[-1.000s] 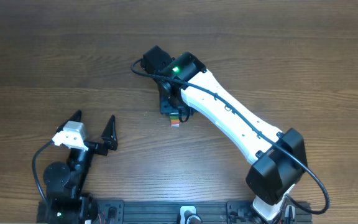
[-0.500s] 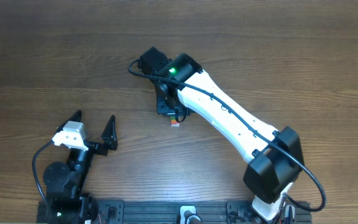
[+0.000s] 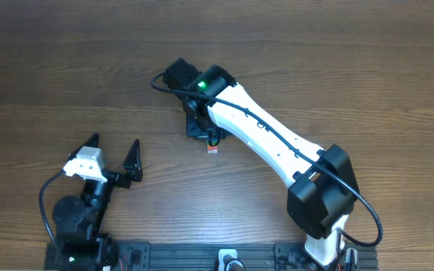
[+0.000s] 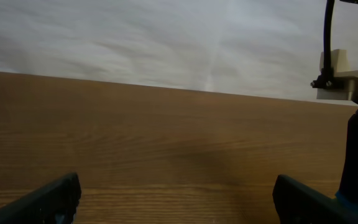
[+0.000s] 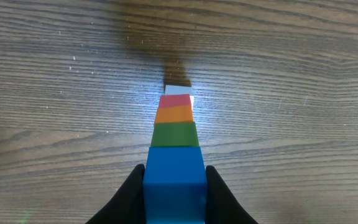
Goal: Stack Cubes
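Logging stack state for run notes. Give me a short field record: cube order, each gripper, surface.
order, top down: blue cube, green cube, orange cube, red cube, pale cube at the base
right gripper: closed on the blue cube's sides
left gripper: open, near its own base, far from the cubes
surface: wooden table

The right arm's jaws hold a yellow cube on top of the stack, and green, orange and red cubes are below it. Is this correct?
Not fully: the right wrist view shows that the right arm holds a blue cube in its jaws, not a yellow one. The rest stands: it tops the stack, with the green cube, orange cube and red cube below.
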Controlling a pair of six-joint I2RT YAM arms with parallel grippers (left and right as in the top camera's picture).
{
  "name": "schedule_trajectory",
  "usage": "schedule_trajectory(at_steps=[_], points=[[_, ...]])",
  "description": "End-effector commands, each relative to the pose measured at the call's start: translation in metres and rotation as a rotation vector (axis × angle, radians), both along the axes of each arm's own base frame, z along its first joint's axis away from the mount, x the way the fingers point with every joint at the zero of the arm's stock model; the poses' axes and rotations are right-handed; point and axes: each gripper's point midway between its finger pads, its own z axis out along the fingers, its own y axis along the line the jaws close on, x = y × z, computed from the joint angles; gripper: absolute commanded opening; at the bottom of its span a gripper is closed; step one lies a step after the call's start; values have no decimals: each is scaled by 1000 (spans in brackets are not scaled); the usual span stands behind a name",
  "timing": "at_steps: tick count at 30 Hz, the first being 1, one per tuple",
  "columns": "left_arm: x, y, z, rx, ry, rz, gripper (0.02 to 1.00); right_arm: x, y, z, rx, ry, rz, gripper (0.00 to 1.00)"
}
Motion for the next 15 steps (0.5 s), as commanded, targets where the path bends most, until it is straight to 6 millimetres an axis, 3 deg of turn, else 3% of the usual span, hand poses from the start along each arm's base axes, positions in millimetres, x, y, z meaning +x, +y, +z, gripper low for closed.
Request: schedule_trajectory(at_steps=[1, 15], points=[[0, 0, -1, 15, -4, 1, 996, 4, 4, 1, -4, -19, -7, 95], [0, 0, -1, 15, -4, 1, 998, 4, 0, -2, -26, -20, -8, 115]])
